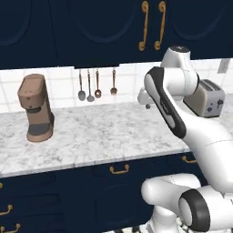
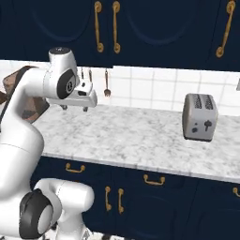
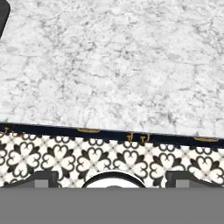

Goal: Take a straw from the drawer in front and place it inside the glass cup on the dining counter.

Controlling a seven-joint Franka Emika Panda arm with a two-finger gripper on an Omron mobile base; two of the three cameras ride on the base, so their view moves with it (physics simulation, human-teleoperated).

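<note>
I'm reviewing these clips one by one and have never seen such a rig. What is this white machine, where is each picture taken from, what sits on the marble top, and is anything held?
It is a white robot arm in a rendered kitchen. Two pictures come from cameras on its base, behind the arm to its left and right; the third looks down from the hand itself. The end effector hangs over the marble worktop with its fingers wide apart and nothing between them. On the worktop stand a brown coffee machine and a grey toaster; utensils hang on the tiled wall. Below are navy drawers with brass handles, all shut as far as I can see. The hand view shows bare marble and patterned floor tiles.
</note>
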